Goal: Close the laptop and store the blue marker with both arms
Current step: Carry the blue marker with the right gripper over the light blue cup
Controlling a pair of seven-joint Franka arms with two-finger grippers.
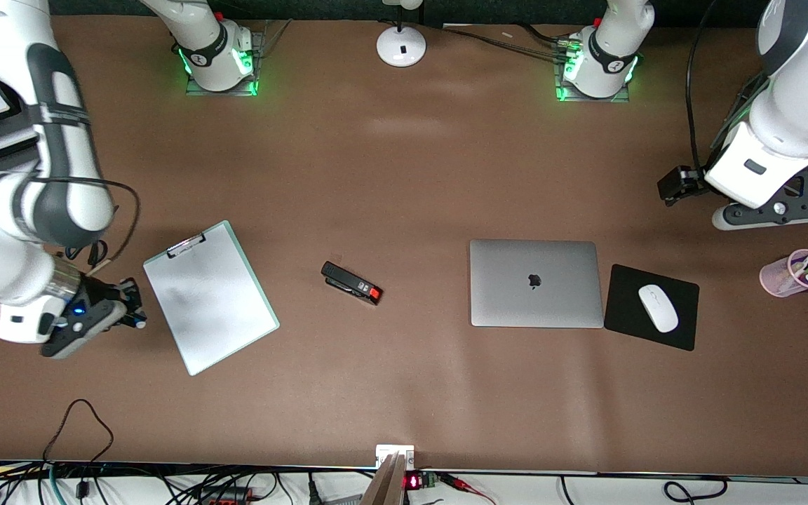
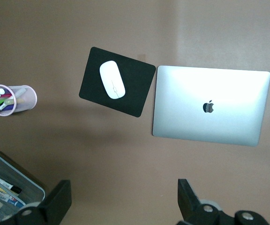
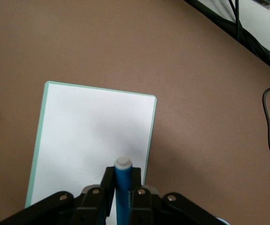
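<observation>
Already shut, the laptop [image 1: 536,283] lies flat on the matte brown table [image 1: 404,175], a slim rounded rectangle of brushed silver-grey metal with a dark apple logo on its lid. Just beside it, toward the left arm's end, a black rectangular mouse pad [image 1: 651,306] carries a smooth white oval mouse [image 1: 658,308], and a translucent pink cup [image 1: 795,273] of pens stands well apart from the pad.

The left gripper [image 2: 123,199] hangs over bare table near the laptop, jaws spread wide with nothing between them.

The right gripper [image 3: 122,180] is up at the right arm's end of the table, by the edge of a clipboard [image 1: 210,297] with a white sheet and pale green rim. Its jaws are clamped on the blue marker [image 3: 123,187], a slim bright-blue cylinder with a rounded white end sticking out past the fingertips.

Between clipboard and laptop lies a small black stapler-like object [image 1: 351,283] with a red end.
</observation>
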